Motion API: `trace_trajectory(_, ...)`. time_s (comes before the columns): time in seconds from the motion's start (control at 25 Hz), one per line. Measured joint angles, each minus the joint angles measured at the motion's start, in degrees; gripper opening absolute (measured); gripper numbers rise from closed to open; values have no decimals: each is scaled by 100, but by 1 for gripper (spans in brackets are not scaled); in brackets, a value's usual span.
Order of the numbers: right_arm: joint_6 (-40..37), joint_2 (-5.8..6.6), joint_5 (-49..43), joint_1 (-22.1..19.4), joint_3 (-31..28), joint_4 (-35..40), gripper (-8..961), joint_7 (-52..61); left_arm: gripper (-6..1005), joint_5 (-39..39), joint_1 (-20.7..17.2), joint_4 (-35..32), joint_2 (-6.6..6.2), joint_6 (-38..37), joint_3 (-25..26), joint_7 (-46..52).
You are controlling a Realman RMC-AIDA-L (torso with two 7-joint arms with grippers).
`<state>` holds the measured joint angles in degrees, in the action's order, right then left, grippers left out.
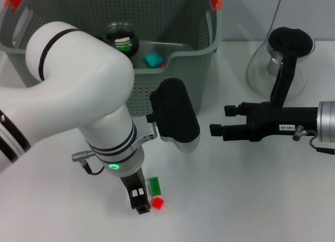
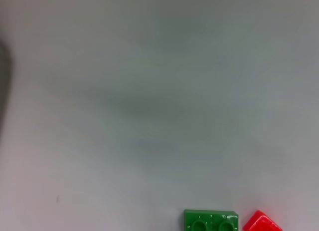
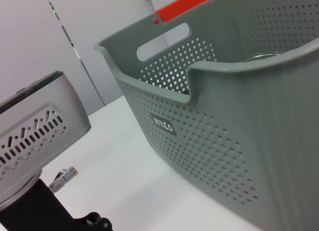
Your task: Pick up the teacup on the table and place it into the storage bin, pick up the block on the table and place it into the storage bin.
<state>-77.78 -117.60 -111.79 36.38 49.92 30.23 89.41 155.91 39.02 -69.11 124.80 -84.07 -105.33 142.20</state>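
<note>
Head view first: left tool (image 1: pixel 140 200) hangs low over the white surface (image 1: pixel 251 189), its black tip close at 9 o'clock of a green block (image 1: pixel 155 186) and a red block (image 1: pixel 157 203), neither visibly pinched; whether its fingers are spread or together I cannot tell. The green block's long axis runs roughly 12 to 6 o'clock, with the red one just at its 6 o'clock. The storage bin (image 1: pixel 201 59) lies at 12 o'clock of the blocks, already holding a dark glass teacup (image 1: pixel 120 37) and a teal block (image 1: pixel 153 59). The right tool (image 1: pixel 222 121), fingers parted and gripping nothing, hovers well apart at 2 o'clock, so the left arm is much the nearer. Left wrist view: the green block (image 2: pixel 210 220) and the red block (image 2: pixel 262 222) sit side by side, almost touching. Right wrist view: only the storage bin (image 3: pixel 209 141) and the left arm's casing (image 3: pixel 35 136) show.
</note>
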Motion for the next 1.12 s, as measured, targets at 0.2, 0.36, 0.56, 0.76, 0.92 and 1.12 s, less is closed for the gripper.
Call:
trace_trajectory(0.2, 0, 0, 0, -6, 0, 0, 916, -18, 593, 0, 1, 3, 0, -29, -8, 6)
trace_trajectory(0.36, 0, 0, 0, -9, 0, 0, 916, -20, 572, 0, 1, 3, 0, -49, -10, 20)
trace_trajectory(0.56, 0, 0, 0, -9, 0, 0, 916, -20, 477, 0, 4, -2, 0, -64, 6, 20)
trace_trajectory(0.76, 0, 0, 0, -9, 0, -5, 917, -25, 413, 5, 9, -67, -5, -107, 40, 71)
trace_trajectory(0.92, -10, 0, -3, -9, 0, -8, 917, -27, 413, 94, -56, -495, -32, -526, 329, 138)
trace_trajectory(1.12, -16, 11, -17, -14, 0, -15, 917, -39, 412, 79, -480, -1861, -32, -1455, 1508, -142)
